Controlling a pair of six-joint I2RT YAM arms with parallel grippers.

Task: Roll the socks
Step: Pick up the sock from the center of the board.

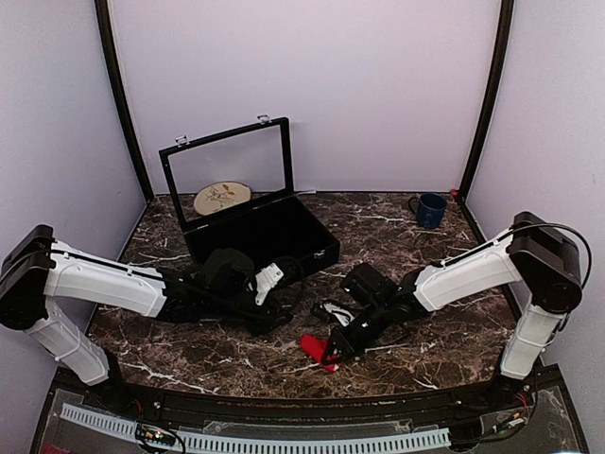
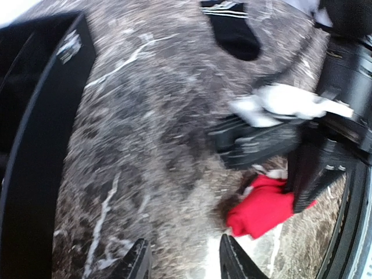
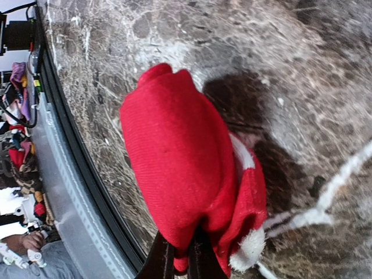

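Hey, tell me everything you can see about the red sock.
The red sock looks like knitted fabric, bunched into a folded lump, with white trim and a fluffy white pompom at one side. It sits near the front edge of the dark marble table; whether it rests there or hangs just above, I cannot tell. The right gripper is shut on one end, pinching the cloth. The black sock lies apart from it.

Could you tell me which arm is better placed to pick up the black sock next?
Probably the left. The left gripper is open and empty, and the black sock lies free ahead of it; the right gripper is shut on the red sock.
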